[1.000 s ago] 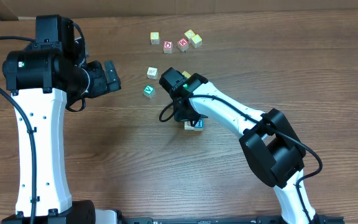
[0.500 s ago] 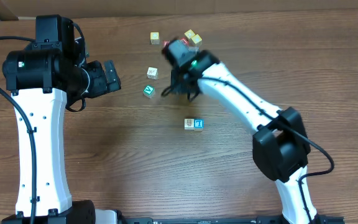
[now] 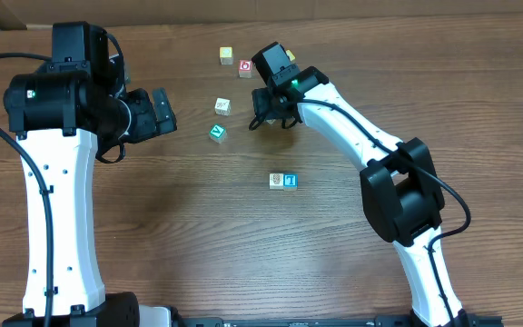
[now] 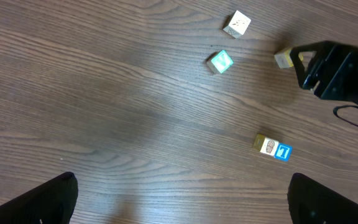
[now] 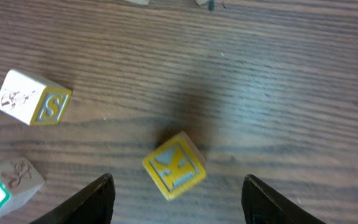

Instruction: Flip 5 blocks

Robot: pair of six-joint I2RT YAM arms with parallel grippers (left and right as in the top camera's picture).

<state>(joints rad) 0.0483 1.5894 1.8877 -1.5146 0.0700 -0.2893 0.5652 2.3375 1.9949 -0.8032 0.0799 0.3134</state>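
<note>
A yellow block with a K face (image 5: pixel 174 165) lies tilted on the wood, between the wide-apart fingers of my open right gripper (image 5: pixel 179 200) and touching neither. The left wrist view shows this block (image 4: pixel 283 59) just left of that gripper (image 4: pixel 304 62). A cream block with an S side (image 5: pixel 33 98) and a green V block (image 5: pixel 4 188) lie to its left. Overhead, the white block (image 3: pixel 222 106), green block (image 3: pixel 217 133), a pale yellow one (image 3: pixel 226 55), and a cream and blue pair (image 3: pixel 282 181) are visible. My left gripper (image 3: pixel 162 111) hangs open and empty at the left.
A red-faced cube (image 3: pixel 245 66) sits at the far side, beside the right arm (image 3: pixel 334 109), which covers the area just right of it. The left arm's white column (image 3: pixel 53 209) stands at the left. Bare wood (image 4: pixel 104 124) lies under the left gripper.
My right gripper has left the cream and blue pair at mid-table, swung to the far side over the yellow K block, and opened. The left arm has not moved.
</note>
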